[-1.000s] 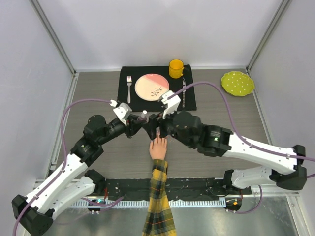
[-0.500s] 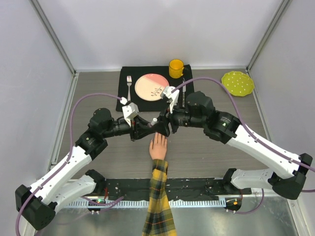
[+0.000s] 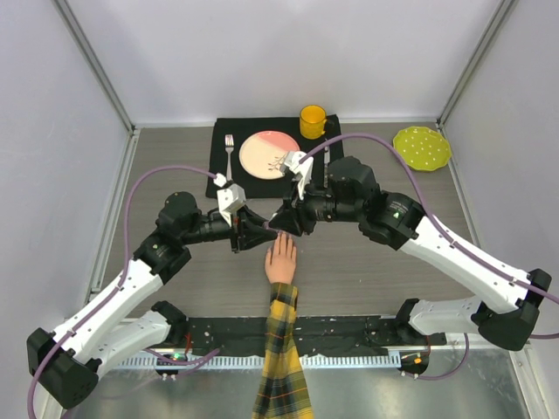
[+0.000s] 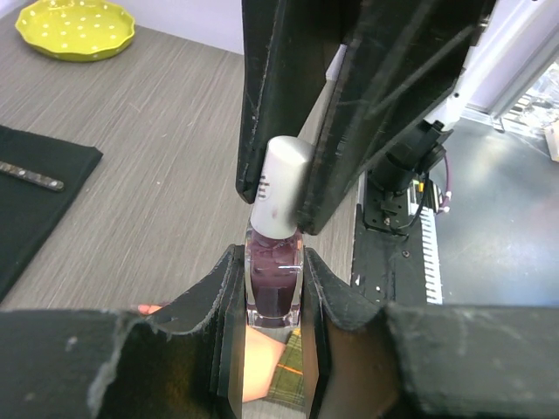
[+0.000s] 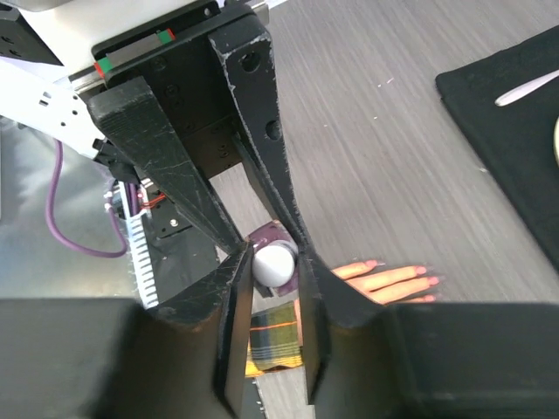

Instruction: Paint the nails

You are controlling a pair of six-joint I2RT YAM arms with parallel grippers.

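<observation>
My left gripper (image 4: 271, 262) is shut on the small purple polish bottle (image 4: 275, 284) and holds it above the table. The right gripper (image 5: 274, 257) meets it from the opposite side, its fingers (image 4: 262, 96) pressed on both sides of the bottle's white cap (image 4: 281, 179). From above, both grippers (image 3: 262, 229) (image 3: 279, 223) meet just beyond the mannequin hand (image 3: 281, 260). The pale hand lies flat with its plaid sleeve (image 3: 281, 349) toward the near edge. Its nails (image 5: 422, 270) show pinkish at the fingertips, below and beside the bottle.
A black placemat (image 3: 223, 179) at the back holds a pink plate (image 3: 269, 153), a fork (image 3: 230, 153) and a yellow mug (image 3: 313, 121). A yellow-green dotted dish (image 3: 421, 147) sits at the back right. Enclosure walls stand on three sides.
The right gripper's jaws have narrowed from wide open onto the white cap. Both arms shifted slightly toward the hand, the left still holding the bottle.
</observation>
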